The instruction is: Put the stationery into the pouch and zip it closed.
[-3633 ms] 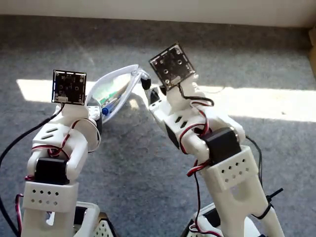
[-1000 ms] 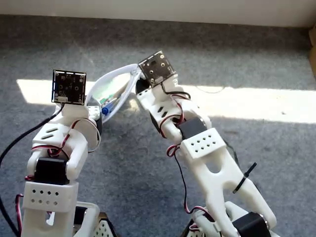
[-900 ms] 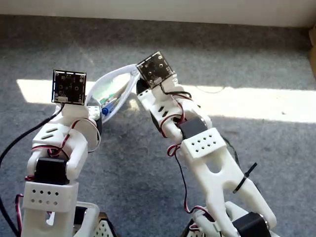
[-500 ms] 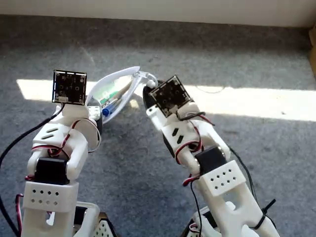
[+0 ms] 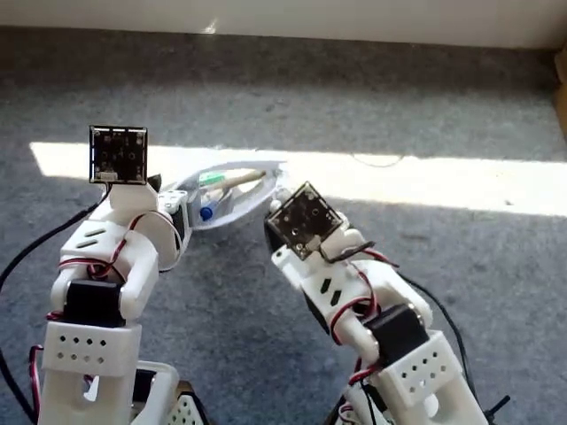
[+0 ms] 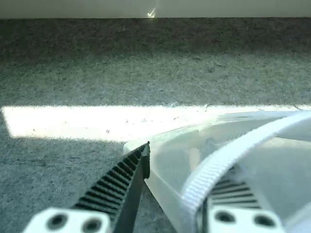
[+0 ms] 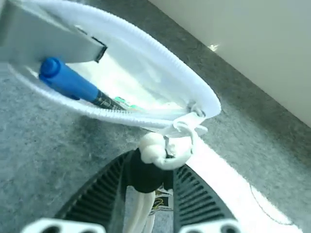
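Most of the filling looks done to me; the zipping has not yet begun.

High view: the pouch (image 5: 232, 199) sits left of centre, over the grey carpet (image 5: 443, 106) at the edge of the sunlit band. It is between the left arm (image 5: 115, 257) and the right arm (image 5: 354, 292). Its mouth gapes, and inside I make out a blue pen (image 5: 206, 212), a green item (image 5: 213, 178) and a pale stick (image 5: 245, 177).

Left wrist view: the left fingers (image 6: 121, 182) are parted around one end of the pouch, with its clear wall and white zip tape (image 6: 228, 155) loose between them.

Right wrist view: the right fingers (image 7: 97, 189) are drawn narrow, pinched on the zip pull (image 7: 155, 155) at the bottom middle of the frame. The slider (image 7: 192, 114) sits just above it at that end of the pouch, and the teeth are parted along the whole mouth. The blue pen lies close against the near rim.

I judge what is left is to draw the slider the full length while the left fingers anchor the far end.
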{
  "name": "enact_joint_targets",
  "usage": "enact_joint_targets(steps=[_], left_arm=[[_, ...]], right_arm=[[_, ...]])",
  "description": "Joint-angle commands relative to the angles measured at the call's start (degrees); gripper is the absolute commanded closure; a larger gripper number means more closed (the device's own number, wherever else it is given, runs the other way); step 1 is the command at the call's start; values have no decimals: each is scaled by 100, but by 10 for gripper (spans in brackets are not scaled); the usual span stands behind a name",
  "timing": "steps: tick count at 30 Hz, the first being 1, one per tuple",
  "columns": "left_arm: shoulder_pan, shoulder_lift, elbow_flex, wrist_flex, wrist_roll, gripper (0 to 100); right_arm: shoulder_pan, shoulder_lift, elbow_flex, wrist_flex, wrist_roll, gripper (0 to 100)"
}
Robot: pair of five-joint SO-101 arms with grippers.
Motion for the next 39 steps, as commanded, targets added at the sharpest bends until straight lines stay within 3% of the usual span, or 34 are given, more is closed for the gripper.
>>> enact_joint_targets(steps=[1, 4, 12, 23, 30, 39], left_arm=[[-145, 40, 84, -44, 62, 819], [-145, 40, 57, -88, 70, 819], [-84, 40, 66, -1134, 70, 818], [1262, 84, -277, -1609, -9, 818], [2299, 92, -822, -1591, -1345, 819], [1508, 92, -1798, -844, -1512, 821]], right_arm=[[-251, -585, -31, 462, 70, 994], [-444, -954, -4, 831, 79, 994], [-734, -1807, 681, 1200, 79, 994], [-743, -3319, 1077, 2273, 88, 994], [-716, -3705, 1411, 2404, 149, 994], [-523, -3705, 1420, 2396, 123, 994]])
